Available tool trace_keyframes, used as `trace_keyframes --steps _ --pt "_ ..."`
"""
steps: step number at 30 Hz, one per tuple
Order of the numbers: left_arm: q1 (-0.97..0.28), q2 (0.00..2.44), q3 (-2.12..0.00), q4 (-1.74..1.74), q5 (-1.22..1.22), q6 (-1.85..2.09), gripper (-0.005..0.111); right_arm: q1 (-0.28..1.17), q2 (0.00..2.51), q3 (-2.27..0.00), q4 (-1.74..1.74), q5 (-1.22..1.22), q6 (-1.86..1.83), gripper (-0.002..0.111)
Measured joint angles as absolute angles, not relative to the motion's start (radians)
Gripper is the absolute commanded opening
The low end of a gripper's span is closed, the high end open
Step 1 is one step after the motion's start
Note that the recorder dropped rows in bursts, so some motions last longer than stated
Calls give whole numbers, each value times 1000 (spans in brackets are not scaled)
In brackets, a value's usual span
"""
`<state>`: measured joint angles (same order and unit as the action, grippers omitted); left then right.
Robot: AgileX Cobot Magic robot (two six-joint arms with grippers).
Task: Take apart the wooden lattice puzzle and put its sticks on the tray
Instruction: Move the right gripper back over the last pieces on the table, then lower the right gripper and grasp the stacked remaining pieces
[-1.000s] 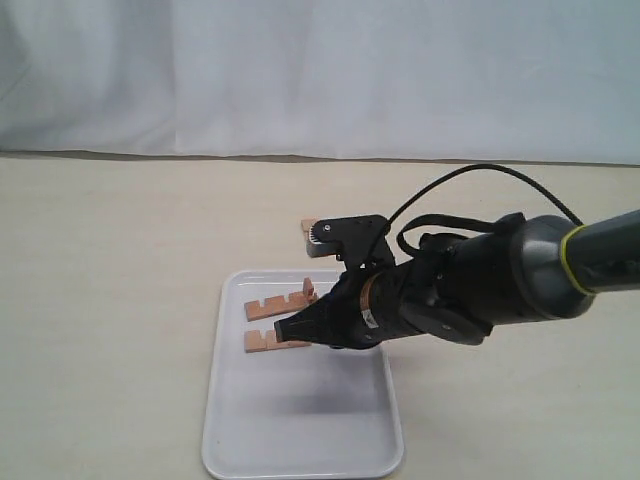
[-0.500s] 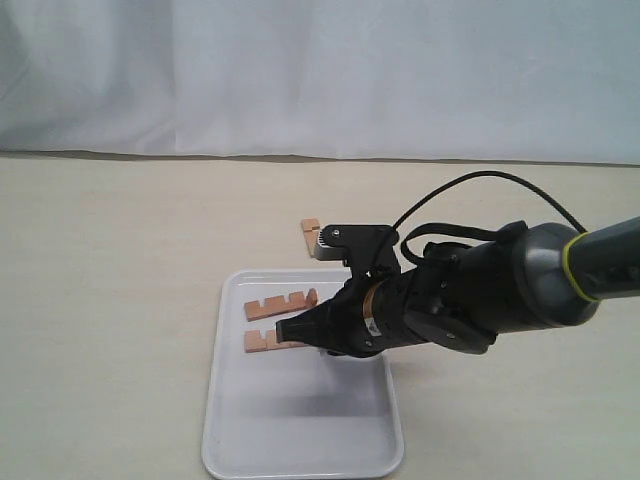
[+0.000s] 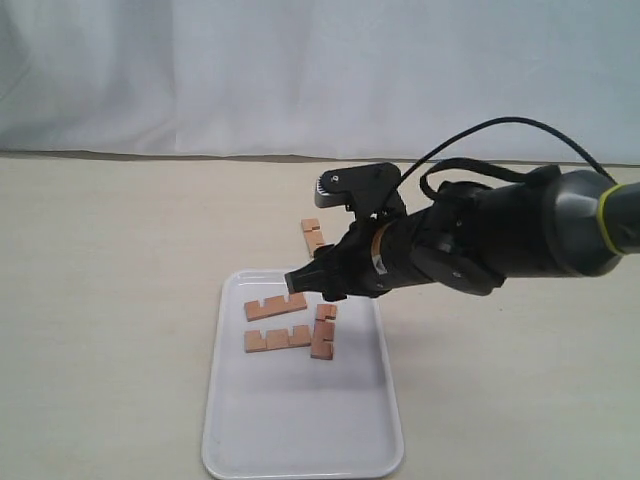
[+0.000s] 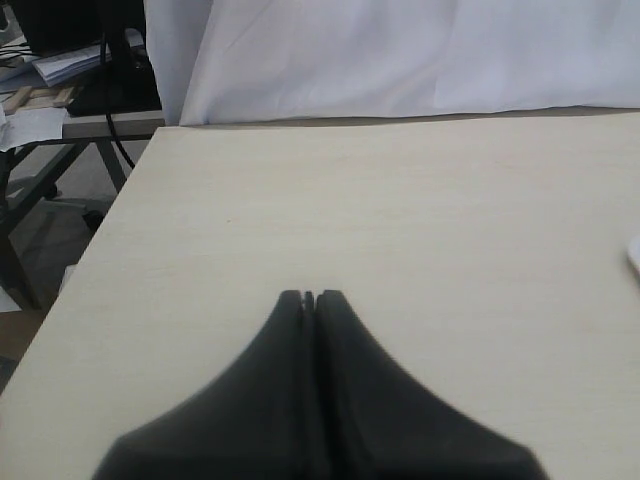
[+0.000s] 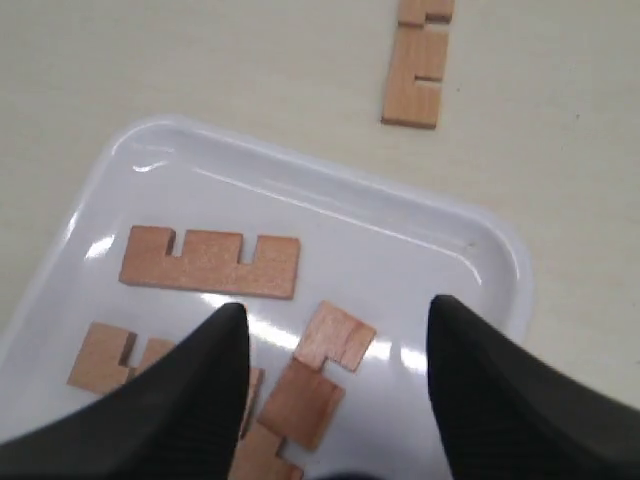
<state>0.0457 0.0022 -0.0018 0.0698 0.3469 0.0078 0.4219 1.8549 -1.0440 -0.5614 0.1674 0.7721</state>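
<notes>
No assembled wooden lattice puzzle is in view; its sticks lie apart. Three sticks rest flat on the white tray [image 3: 300, 440]: one [image 3: 276, 306] near the far rim, one [image 3: 277, 340] below it, and a third [image 3: 324, 332] lying crosswise at their right ends. A fourth stick [image 3: 312, 236] lies on the table beyond the tray. My right gripper [image 3: 303, 282] hovers open above the tray's far end. In the right wrist view the third stick [image 5: 325, 372] lies on the tray [image 5: 480, 240] below the spread fingers, the fourth stick [image 5: 415, 80] on the table. My left gripper [image 4: 310, 297] is shut and empty.
A white cloth backdrop [image 3: 320, 70] hangs behind the beige table [image 3: 110, 260]. The right arm's black cable [image 3: 500, 135] loops above it. The left wrist view shows the table's edge with desk clutter and cables [image 4: 60, 80] beyond.
My right gripper has let go of the third stick, which now lies on the tray. The gripper has risen and drawn back toward the tray's far end.
</notes>
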Motion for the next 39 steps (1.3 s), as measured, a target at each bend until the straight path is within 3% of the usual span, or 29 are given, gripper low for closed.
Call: trace_keyframes --steps 24,28,39 --pt "46 2 -2 70 347 8 0 420 1980 -1268 -601 366 624 58" --pt "46 2 -2 70 347 8 0 401 2048 -1394 -487 412 495 58" --pt "46 2 -2 70 347 8 0 391 2274 -1906 -188 817 171 58"
